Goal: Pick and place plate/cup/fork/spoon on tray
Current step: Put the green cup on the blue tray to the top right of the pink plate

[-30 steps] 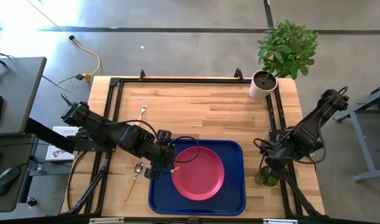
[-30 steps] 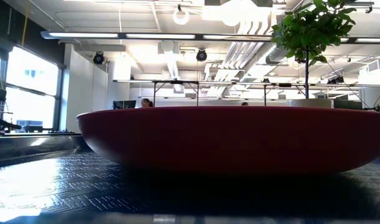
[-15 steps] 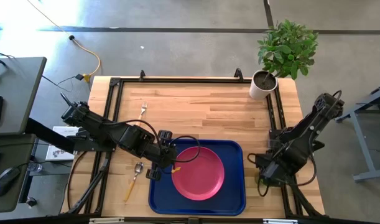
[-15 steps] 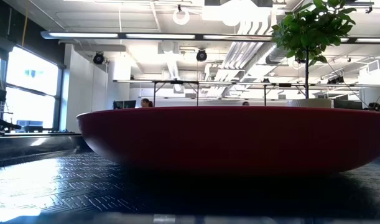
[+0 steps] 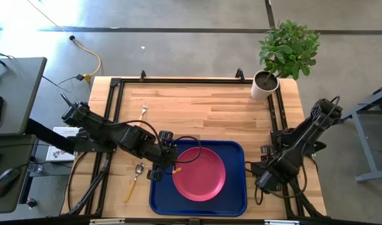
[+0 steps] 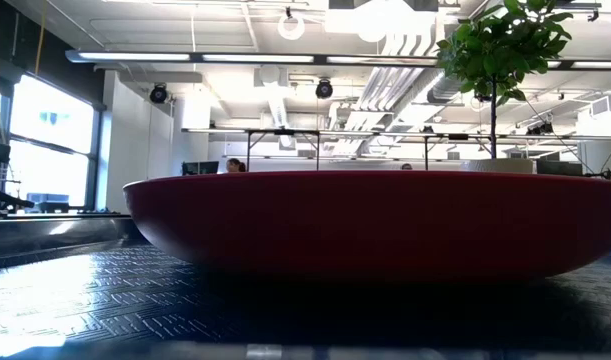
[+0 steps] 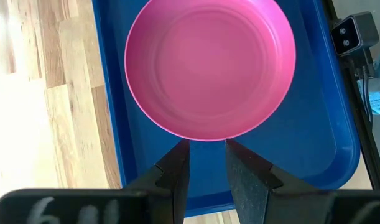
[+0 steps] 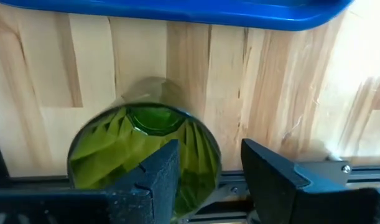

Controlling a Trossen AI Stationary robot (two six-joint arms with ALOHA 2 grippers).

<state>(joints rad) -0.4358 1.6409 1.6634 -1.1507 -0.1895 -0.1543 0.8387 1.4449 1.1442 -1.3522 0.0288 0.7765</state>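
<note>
**High over the tray's left edge hovers the left gripper**

At the left side of the dark-blue tray (image 5: 236, 187), we see the left gripper (image 7: 206, 149) with its two dark fingers (image 7: 175, 168) slightly apart, their tips high above the near rim of the pink plate (image 7: 209, 65). They do not touch the rim. The plate lies flat inside the tray, filling much of its middle, and in the low view it spreads across almost the whole width as a dark red band (image 6: 375, 225).

On the bare wood to the right of the tray, the right gripper (image 8: 205, 165) hangs over the green cup (image 8: 146, 152). Its fingers (image 8: 155, 177) stand open, one of them in front of the cup's rim, the other beside it; the cup stands upright on the table, close to the tray's long blue edge (image 8: 177, 15).

Farther out, we find the spoon (image 5: 135, 177) on the table just left of the tray, under the left arm. The fork (image 5: 144, 110) lies well apart from it, toward the table's far left part. A potted plant (image 5: 284, 53) in a white pot stands at the far right corner.
</note>
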